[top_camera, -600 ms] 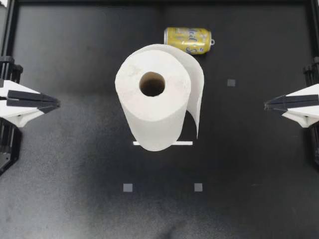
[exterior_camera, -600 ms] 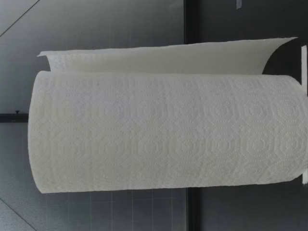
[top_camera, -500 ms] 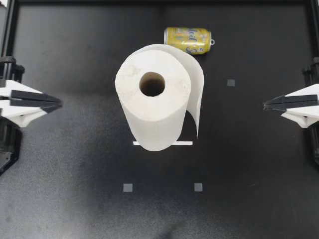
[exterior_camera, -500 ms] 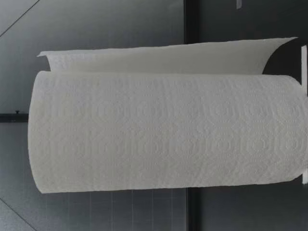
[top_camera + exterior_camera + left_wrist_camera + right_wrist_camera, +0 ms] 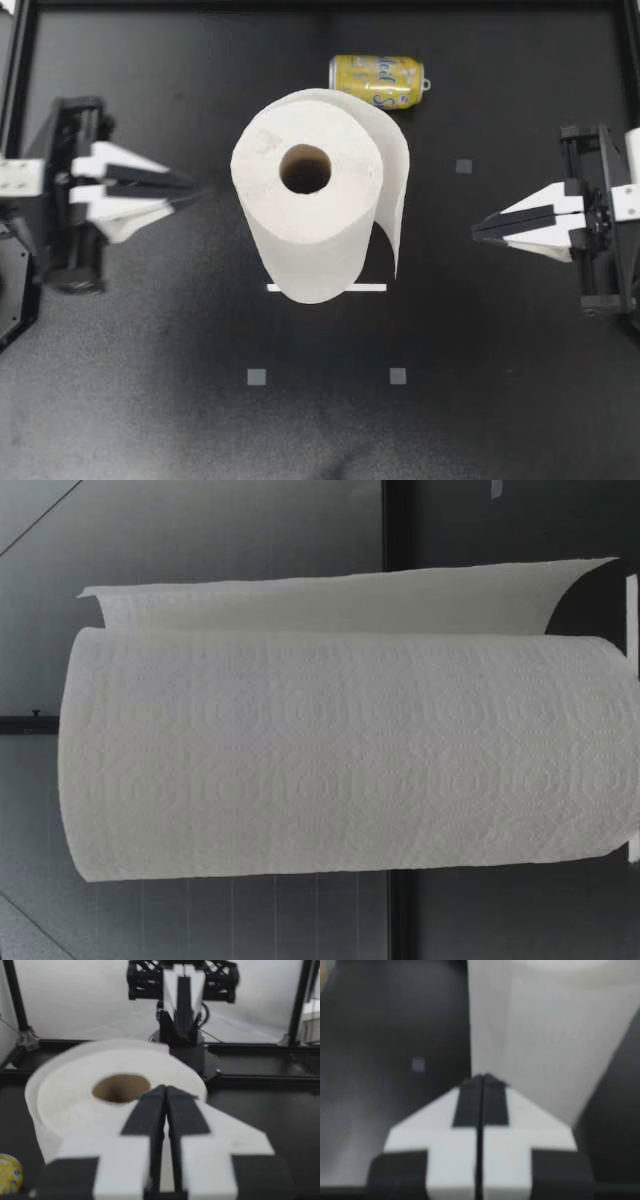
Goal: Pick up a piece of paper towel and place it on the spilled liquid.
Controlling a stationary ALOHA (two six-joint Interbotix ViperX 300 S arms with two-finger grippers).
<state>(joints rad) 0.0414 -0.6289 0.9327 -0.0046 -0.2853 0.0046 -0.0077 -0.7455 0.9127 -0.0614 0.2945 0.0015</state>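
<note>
Flanking an upright roll of paper towel (image 5: 305,190) on the dark worktop (image 5: 150,400), the left end effector (image 5: 188,188) and the right end effector (image 5: 482,226) point inward, each with its fingers pressed together and nothing held. The roll stands ahead of both and touches neither. Its loose sheet (image 5: 396,195) hangs free down the side facing the right end effector, the nearer of the two to it. The right wrist view shows that sheet (image 5: 540,1035) directly ahead of the clenched fingers. From the left wrist view, the roll's open core (image 5: 120,1087) sits just beyond the left end effector's tips. A yellow can (image 5: 378,80) lies on its side beyond the roll, well apart from either end effector. No spilled liquid can be made out on the dark surface.

The sheet looks light, soft and limp, and likely to tear or crumple under a careless pull. The free vertical edge seems the best hold, pinched from both faces once the right fingers open. The roll itself probably weighs little and could tip or spin, so the left end effector may need to steady it.
</note>
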